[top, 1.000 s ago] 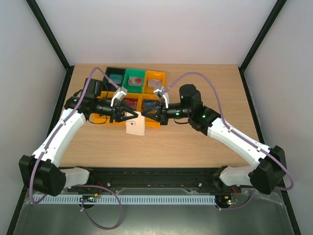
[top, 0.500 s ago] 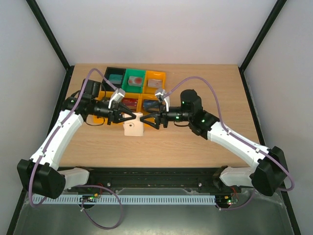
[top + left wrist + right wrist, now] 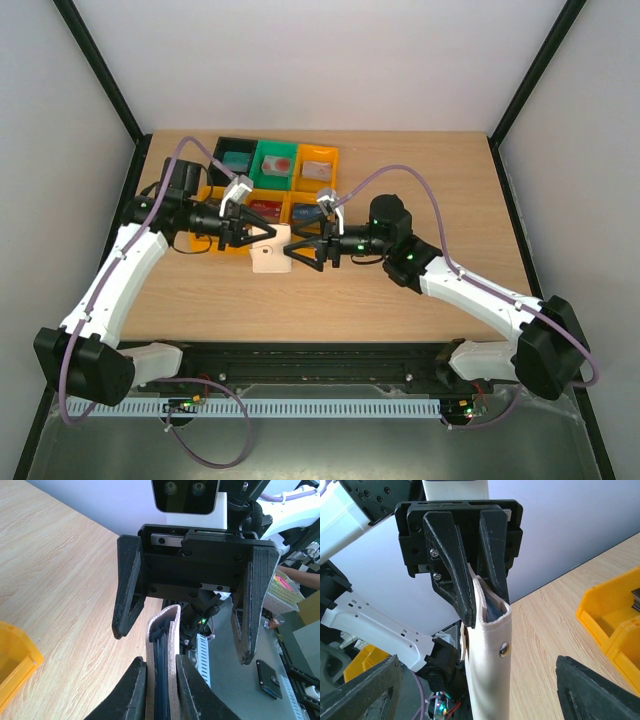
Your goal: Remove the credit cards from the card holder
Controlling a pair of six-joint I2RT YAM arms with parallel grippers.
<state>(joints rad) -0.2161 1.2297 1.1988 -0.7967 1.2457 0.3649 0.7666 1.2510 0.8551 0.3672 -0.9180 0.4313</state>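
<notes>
1. Just beyond both claws, a cluster of small plastic bins [image 3: 274, 185] sits in two rows: black, green and orange at the back, yellow-orange in front. The nearest yellow-orange bin lies close behind the left claw [image 3: 262, 234]. Small flat items lie in the back bins, a teal one in the black bin and a reddish one in the green; they are too small to identify.
2. Nothing lies between the two claws except the thing they meet at. Each arm's cable loops above its own wrist, away from the fingers.
3. Below the claws is a light wood-grain worktop [image 3: 420, 190]. White walls [image 3: 320, 60] close it in, with black frame posts [image 3: 100, 70] slanting up at the sides.
4. The left claw is clamped on the tan-beige folding card holder [image 3: 490, 680], its two fingers pressed against the flat outer faces, holding it on edge. The holder points straight out from this claw towards the right claw [image 3: 300, 253].
5. The right claw's jaws stand wide apart, one finger on either side of the holder's rounded end, and neither finger touches it.
6. A round metal snap [image 3: 505, 649] shows on the holder's outer face.
7. Dark blue layers show between the holder's tan walls; I cannot tell whether they are lining or the credit cards.
</notes>
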